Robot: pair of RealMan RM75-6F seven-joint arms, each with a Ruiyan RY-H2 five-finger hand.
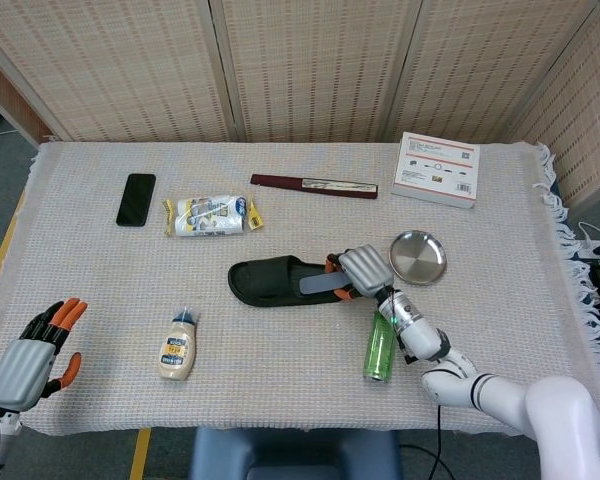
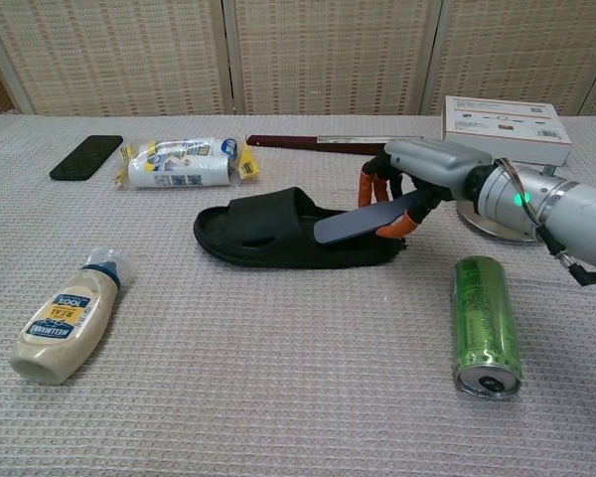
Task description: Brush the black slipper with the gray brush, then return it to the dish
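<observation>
right hand point(image 2: 417, 174): over the heel end of the black slipper point(image 2: 278, 231), fingers curled around the gray brush point(image 2: 363, 217)
left hand point(image 1: 35, 345): well left of the slipper, fingers apart, holding nothing

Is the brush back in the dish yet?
No, the right hand holds the gray brush over the black slipper; the dish is bare.

The black slipper point(image 1: 280, 283) lies flat in the middle of the table, toe end pointing left. The gray brush point(image 2: 363, 218) – long and flat – tilts down over its heel end. The round silver dish point(image 1: 417, 257) sits just to the right.
</observation>
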